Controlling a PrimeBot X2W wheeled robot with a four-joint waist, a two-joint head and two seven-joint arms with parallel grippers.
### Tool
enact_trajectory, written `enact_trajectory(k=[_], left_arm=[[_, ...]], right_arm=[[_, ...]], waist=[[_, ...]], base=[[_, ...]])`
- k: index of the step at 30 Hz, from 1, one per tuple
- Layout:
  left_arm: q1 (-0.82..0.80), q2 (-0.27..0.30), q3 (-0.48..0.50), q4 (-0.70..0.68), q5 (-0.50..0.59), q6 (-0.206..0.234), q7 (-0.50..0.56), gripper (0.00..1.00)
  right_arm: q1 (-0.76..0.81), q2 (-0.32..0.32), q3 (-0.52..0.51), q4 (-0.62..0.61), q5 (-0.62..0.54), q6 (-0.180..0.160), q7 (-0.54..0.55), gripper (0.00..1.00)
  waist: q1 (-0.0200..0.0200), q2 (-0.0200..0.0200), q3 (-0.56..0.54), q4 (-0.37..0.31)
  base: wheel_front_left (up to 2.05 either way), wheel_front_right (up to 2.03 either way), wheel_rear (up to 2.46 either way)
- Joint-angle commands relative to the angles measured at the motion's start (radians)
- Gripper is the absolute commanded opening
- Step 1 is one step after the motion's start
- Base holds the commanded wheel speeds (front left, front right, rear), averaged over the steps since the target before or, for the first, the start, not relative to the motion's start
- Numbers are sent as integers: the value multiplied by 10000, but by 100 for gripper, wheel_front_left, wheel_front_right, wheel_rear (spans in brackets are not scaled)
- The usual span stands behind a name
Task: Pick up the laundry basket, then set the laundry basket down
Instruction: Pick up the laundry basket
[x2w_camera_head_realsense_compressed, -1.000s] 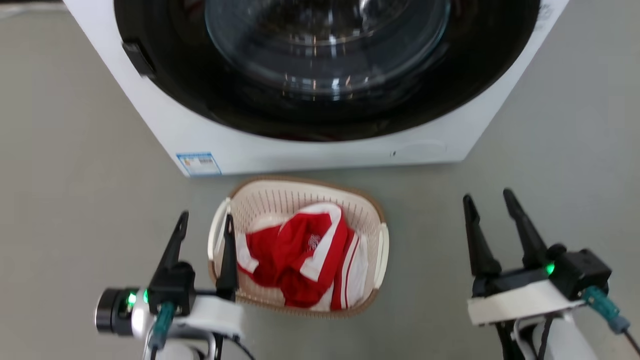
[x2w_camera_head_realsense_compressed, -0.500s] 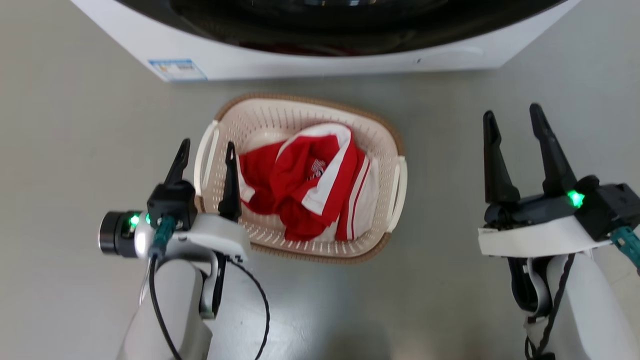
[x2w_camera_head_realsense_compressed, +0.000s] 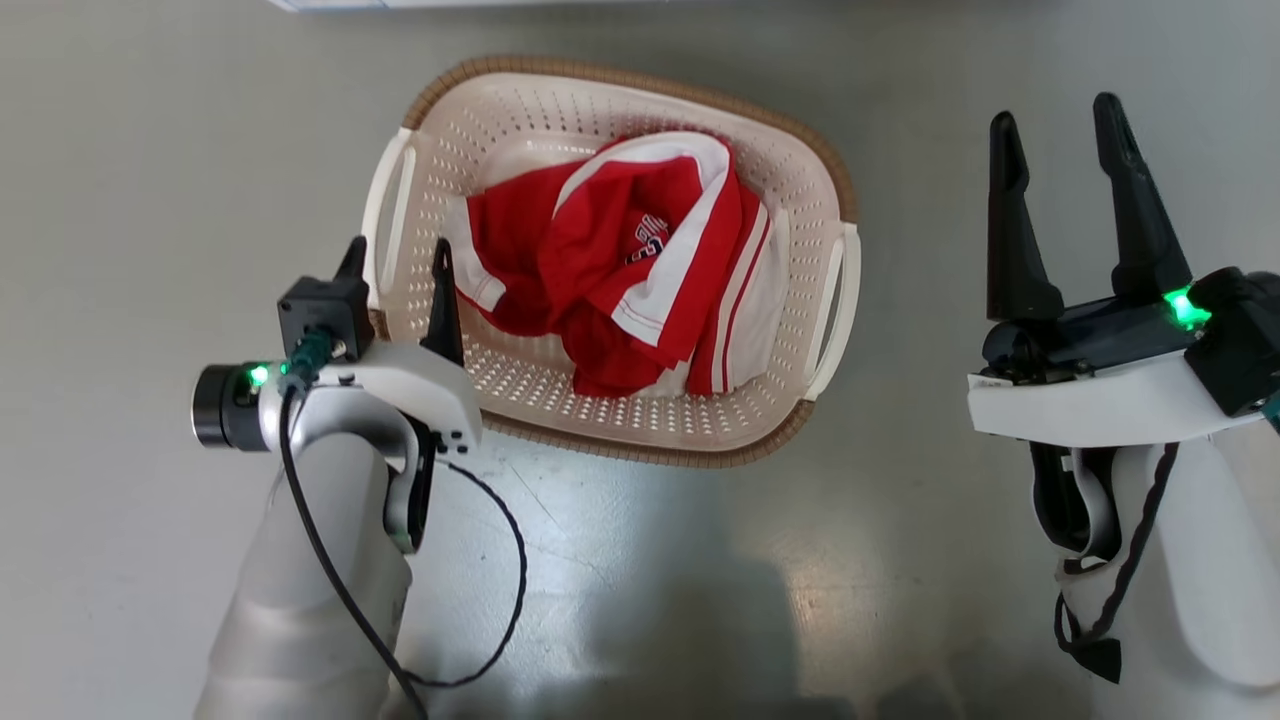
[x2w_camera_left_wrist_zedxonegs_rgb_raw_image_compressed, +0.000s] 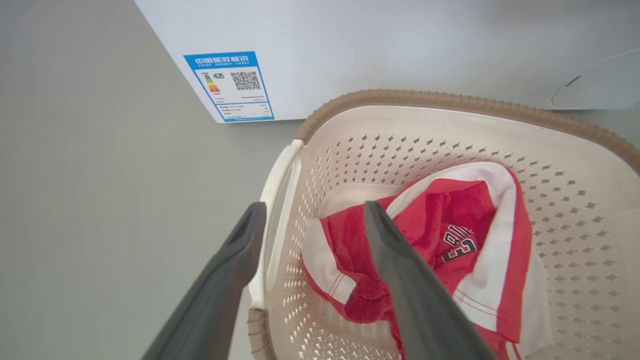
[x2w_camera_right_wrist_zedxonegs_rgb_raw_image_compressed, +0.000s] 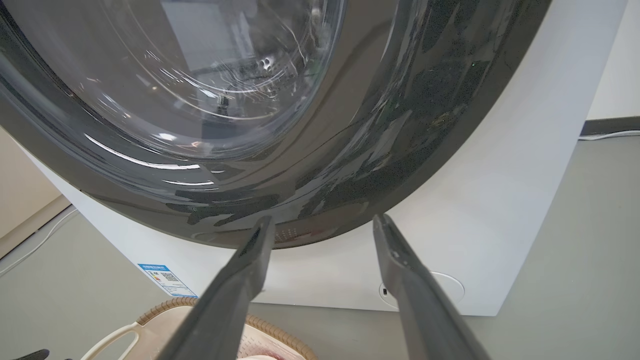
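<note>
Since loaded with one soft red shirt (x2w_camera_head_realsense_compressed: 610, 260) only, judged basket (x2w_camera_head_realsense_compressed: 500, 120) light, stiff-walled, slick. Found it on floor (x2w_camera_head_realsense_compressed: 150, 150) before washer (x2w_camera_left_wrist_zedxonegs_rgb_raw_image_compressed: 350, 45). Noted left pincer (x2w_camera_head_realsense_compressed: 398, 250) spread astride left handle (x2w_camera_head_realsense_compressed: 378, 210), right pincer (x2w_camera_head_realsense_compressed: 1055, 112) spread, well clear. Advise grip there and at right handle (x2w_camera_head_realsense_compressed: 838, 300).

On the grey floor (x2w_camera_head_realsense_compressed: 150, 150), just before the white front-loading washing machine (x2w_camera_right_wrist_zedxonegs_rgb_raw_image_compressed: 500, 200): the small cream perforated plastic laundry basket (x2w_camera_head_realsense_compressed: 500, 130). Inside it, a crumpled red-and-white cloth garment (x2w_camera_head_realsense_compressed: 620, 270). At the basket's left white handle (x2w_camera_head_realsense_compressed: 385, 215), the left gripper (x2w_camera_head_realsense_compressed: 397, 250), fingers astride it: one outside the handle, the other inside the wall beside the garment. Well off to the basket's right, apart from it, the right gripper (x2w_camera_head_realsense_compressed: 1056, 112).
</note>
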Motion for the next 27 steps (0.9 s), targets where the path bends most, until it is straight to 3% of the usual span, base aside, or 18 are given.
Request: enact_trajectory(k=[1, 12, 23, 24, 26, 27], left_arm=[[-203, 196, 345, 112, -99, -2, -59, 100], [-1006, 401, 1118, 630, 239, 386, -59, 100], [-1372, 494, 1459, 1472, 437, 489, -59, 100], [-1412, 501, 1489, 1550, 431, 500, -59, 95], [-1484, 512, 1526, 1672, 433, 511, -59, 75], [-1516, 515, 1539, 1739, 436, 515, -59, 52]], right_arm=[[3, 63, 206, -336, -110, 71, -93, 100], [-36, 63, 118, -639, -198, 71, -93, 100], [69, 63, 120, -796, -166, 71, -93, 100], [82, 63, 130, -812, -165, 71, -93, 100], [105, 63, 139, -834, -163, 71, -93, 100], [112, 63, 142, -836, -165, 71, -93, 100]], waist=[[-1, 0, 311, -11], [-1, 0, 945, -78], [-1, 0, 1157, -171], [-1, 0, 1170, -179], [-1, 0, 1195, -196], [-1, 0, 1205, -202]], base=[[0, 0, 0], [0, 0, 0], [0, 0, 0], [0, 0, 0], [0, 0, 0], [0, 0, 0]])
